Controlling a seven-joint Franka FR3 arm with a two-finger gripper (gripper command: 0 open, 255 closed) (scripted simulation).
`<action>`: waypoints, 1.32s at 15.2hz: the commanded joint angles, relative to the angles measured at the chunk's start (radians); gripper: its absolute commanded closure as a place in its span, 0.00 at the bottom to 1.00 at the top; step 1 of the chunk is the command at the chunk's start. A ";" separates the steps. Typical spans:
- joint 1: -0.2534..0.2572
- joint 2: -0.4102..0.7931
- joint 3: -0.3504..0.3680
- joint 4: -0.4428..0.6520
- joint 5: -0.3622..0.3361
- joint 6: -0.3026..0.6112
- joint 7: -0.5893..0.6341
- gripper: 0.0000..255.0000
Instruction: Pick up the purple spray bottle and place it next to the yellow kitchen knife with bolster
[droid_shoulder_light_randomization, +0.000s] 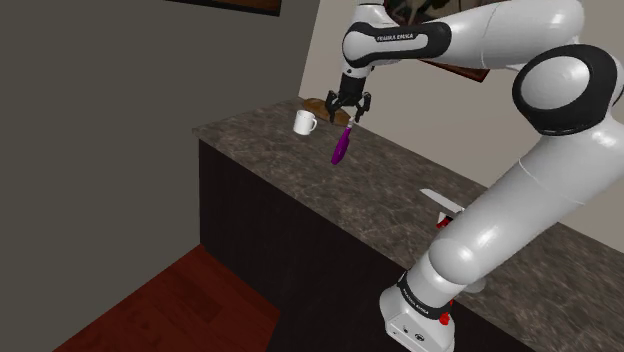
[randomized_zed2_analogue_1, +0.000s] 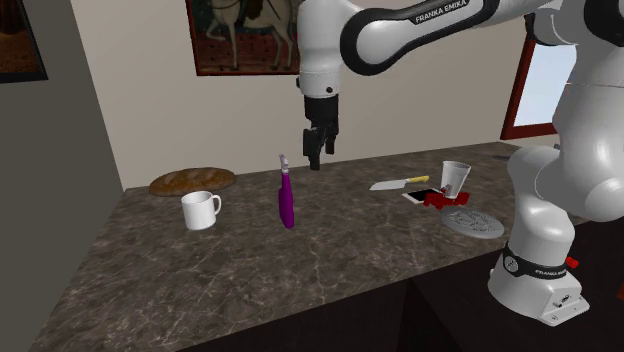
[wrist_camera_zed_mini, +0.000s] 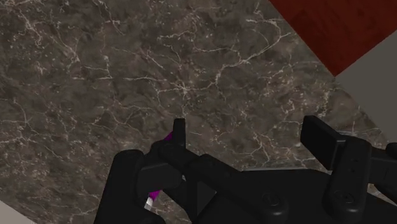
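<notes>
Holds nothing yet: gripper (randomized_zed2_analogue_1: 319, 158) spread wide, hanging just above and beside the purple spray bottle (randomized_zed2_analogue_1: 287, 200) at mid-frame of the second exterior view. From the wrist, just a purple sliver beside one finger (wrist_camera_zed_mini: 180, 133), outside the gap; probably calls for a sideways shift before closing. Stands there on its base on the dark marble counter (randomized_zed2_analogue_1: 250, 285), nozzle up, offering the neck for a grasp. Well apart to the right: yellow-handled knife (randomized_zed2_analogue_1: 400, 184), crowded by a pale cup (randomized_zed2_analogue_1: 455, 178) and a grey plate (randomized_zed2_analogue_1: 476, 222). Leaves bare counter between bottle and blade for setting down. Worth minding: white mug (randomized_zed2_analogue_1: 201, 210) at left, counter edge along the lower frame.
</notes>
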 joint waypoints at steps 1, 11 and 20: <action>-0.014 0.066 -0.011 0.061 -0.020 0.001 0.026 0.00; -0.078 0.401 -0.084 0.422 -0.082 -0.046 0.126 0.00; -0.110 0.501 -0.110 0.473 -0.091 0.001 0.148 0.00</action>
